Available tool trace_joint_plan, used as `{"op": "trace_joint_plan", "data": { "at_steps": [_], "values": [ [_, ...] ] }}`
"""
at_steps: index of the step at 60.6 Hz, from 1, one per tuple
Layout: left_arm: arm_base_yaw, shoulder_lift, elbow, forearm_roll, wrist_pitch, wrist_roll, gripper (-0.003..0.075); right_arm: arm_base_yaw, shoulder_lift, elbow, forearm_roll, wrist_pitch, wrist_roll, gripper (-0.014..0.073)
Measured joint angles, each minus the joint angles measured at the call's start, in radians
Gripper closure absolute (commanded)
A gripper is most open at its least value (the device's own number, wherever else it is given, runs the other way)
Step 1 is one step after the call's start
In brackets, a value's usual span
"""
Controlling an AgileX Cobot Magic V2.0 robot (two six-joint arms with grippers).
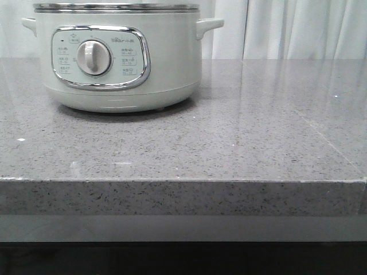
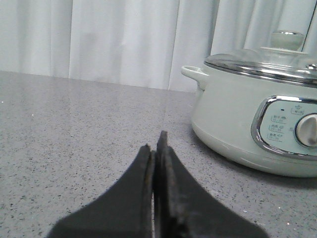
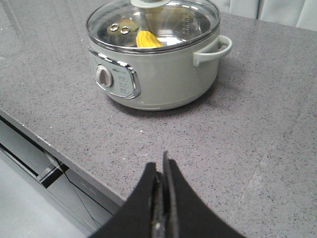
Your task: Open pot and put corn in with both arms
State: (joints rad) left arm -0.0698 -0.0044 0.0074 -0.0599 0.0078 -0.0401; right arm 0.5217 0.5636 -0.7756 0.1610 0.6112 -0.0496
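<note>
- Pot [image 1: 117,57]: stands upright on the grey speckled worktop [image 1: 241,143], toward the far left part, set back from the near edge. Control panel [image 1: 101,58] with round dial [image 1: 93,57] faces the near edge.
- Pot side handles: one handle visible at each side in the front view, just under the metal rim [image 1: 114,8].
- Glass lid [image 3: 153,22]: seated on the pot, closed. Right wrist view shows it flat on the rim; left wrist view shows its knob [image 2: 286,38] on top.
- Corn [image 3: 148,39]: visible through the glass lid in the right wrist view, lying inside the pot, near the side that carries the control panel. Only part of the yellow cob shows; its orientation cannot be read exactly.
- Left gripper [image 2: 156,144]: fingers pressed together, nothing between them. It hangs over bare worktop to the left of the pot, apart from it.
- Right gripper [image 3: 161,166]: fingers together, holding nothing. It sits above the worktop close to the near edge, well apart from the pot.
- Neither gripper appears in the front view.
- White curtain [image 1: 287,28] hangs behind the far edge of the worktop.
</note>
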Motion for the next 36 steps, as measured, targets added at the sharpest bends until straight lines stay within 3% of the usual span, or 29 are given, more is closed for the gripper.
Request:
{"op": "trace_joint_plan", "data": {
  "at_steps": [29, 36],
  "values": [
    [0.0, 0.0, 0.0, 0.0, 0.0, 0.0, 0.0741, 0.0, -0.001, 0.001, 0.0, 0.0, 0.0, 0.0661],
    [0.0, 0.0, 0.0, 0.0, 0.0, 0.0, 0.0741, -0.042, -0.033, 0.038, 0.004, -0.025, 0.0, 0.0661]
  ]
}}
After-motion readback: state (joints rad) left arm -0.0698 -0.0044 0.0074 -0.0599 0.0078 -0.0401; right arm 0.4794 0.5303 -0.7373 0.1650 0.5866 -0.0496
